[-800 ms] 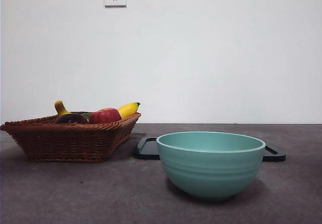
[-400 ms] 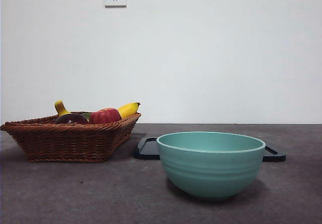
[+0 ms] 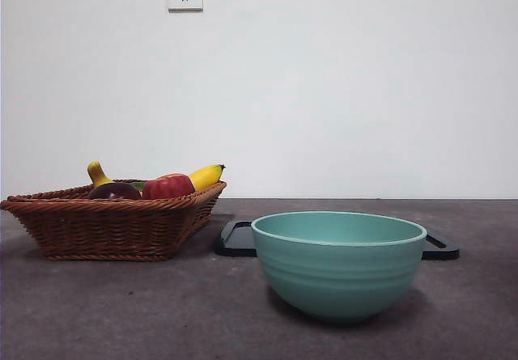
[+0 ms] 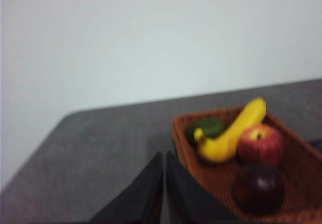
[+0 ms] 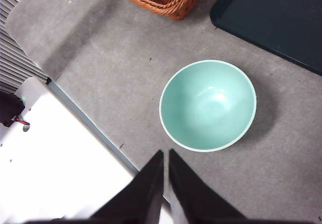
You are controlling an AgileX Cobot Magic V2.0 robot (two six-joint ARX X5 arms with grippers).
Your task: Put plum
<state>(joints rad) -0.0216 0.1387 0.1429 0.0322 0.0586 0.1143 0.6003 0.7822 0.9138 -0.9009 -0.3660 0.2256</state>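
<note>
Listing what we see, nearest first, from the low front camera.

Item: bowl (image 3: pixel 339 263). Teal, upright, empty, on the grey table (image 3: pixel 121 311). We also see it from above in the right wrist view (image 5: pixel 208 104), with nothing inside.

Item: tray (image 3: pixel 236 239). Dark and flat, just behind the bowl, showing on both sides of it.

Item: basket (image 3: pixel 113 226). Brown wicker, beside the tray and apart from the bowl. It holds four things: the plum (image 3: pixel 114 191), dark and glossy; a red apple (image 3: pixel 168 187) just beside it; a banana (image 3: pixel 206 175) behind those two; and a green fruit (image 4: pixel 209 127) behind the banana, too blurred to name.

Item: left gripper (image 4: pixel 164 158). Jaws together, holding nothing. It hangs near the basket's corner, with the plum (image 4: pixel 258 189) close by.

Item: right gripper (image 5: pixel 165 156). Jaws together, holding nothing. It is high over the table edge near the bowl and appears to be waiting.

Step in hand, as we judge it: the approach. The plum lies ungrasped in the basket.

Next move, as we judge it: the left jaws must part, shift over the plum and descend, keeping clear of the apple and the wicker wall. We take the bowl for the likely destination; the task does not name one.
</note>
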